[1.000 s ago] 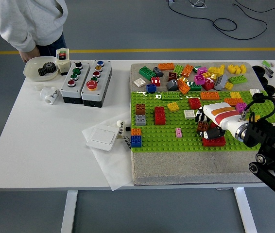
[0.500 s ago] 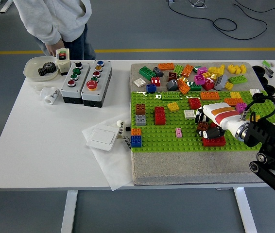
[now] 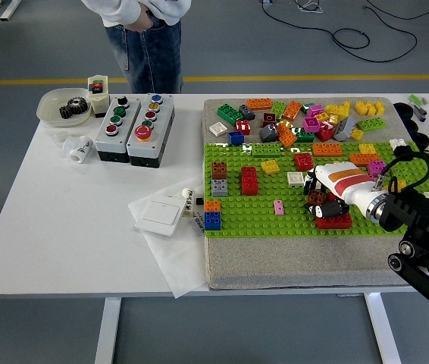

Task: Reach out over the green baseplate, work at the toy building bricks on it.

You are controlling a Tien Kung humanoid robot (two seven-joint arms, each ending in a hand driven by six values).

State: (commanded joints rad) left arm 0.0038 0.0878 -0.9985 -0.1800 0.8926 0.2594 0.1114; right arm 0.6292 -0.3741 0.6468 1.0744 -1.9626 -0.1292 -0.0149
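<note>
Walking rightward along the far side now, person (image 3: 148, 30) no longer reaching toward the bowl (image 3: 57, 108) of gears. Right hand (image 3: 327, 199) barely shifting, reaching in over the green baseplate (image 3: 260, 216), fingers curling down onto a brown brick (image 3: 317, 199) beside the red brick (image 3: 334, 221); grip itself too hidden to judge. Loose bricks (image 3: 305, 117) lying scattered beyond the baseplate's far edge.
</note>
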